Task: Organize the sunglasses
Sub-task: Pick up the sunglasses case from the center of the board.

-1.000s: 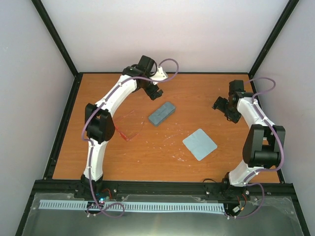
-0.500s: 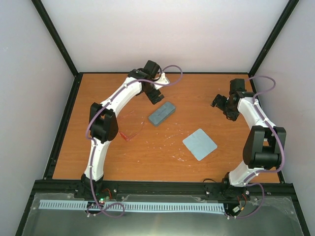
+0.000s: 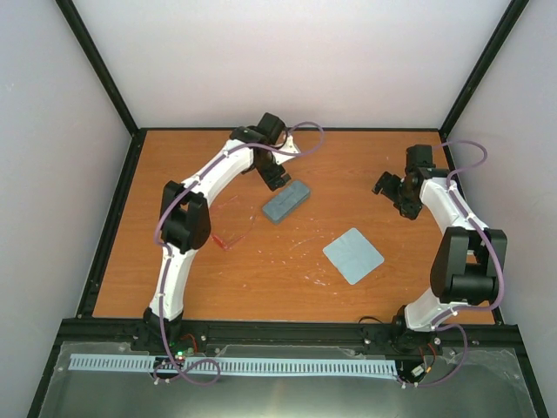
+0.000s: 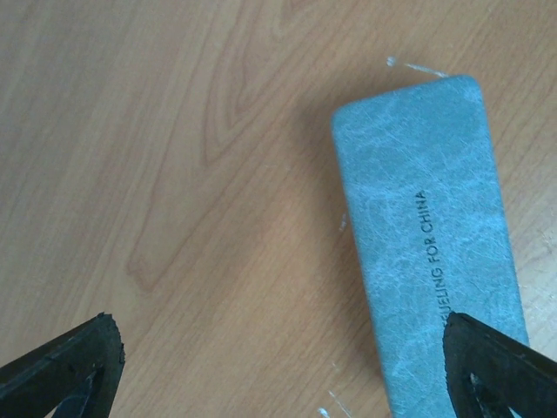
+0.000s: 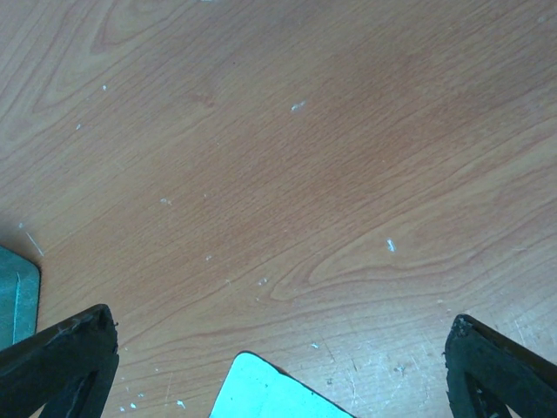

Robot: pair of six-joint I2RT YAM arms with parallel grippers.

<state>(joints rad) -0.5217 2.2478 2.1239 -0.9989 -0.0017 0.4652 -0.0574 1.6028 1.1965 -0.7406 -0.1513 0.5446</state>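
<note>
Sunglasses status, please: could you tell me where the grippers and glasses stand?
Left gripper open above case end. Right gripper open, empty, over bare table. Sunglasses on table left of case, untouched. Nothing covers them.

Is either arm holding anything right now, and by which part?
Nothing is held. Left gripper and right gripper are open and empty; the left hovers over the case.

Orange-brown wood-grain tabletop (image 3: 261,279) in a pale, walled booth

The surface (flecked with small white scuffs (image 5: 298,106)) lies inside a black frame (image 3: 287,331), closed in by a plain lilac-white back wall (image 3: 296,61), left wall (image 3: 43,174) and right wall (image 3: 533,174). Along the near edge runs a grey metal ledge (image 3: 296,396) bearing a white slotted strip (image 3: 261,367). Light is soft and even.
</note>
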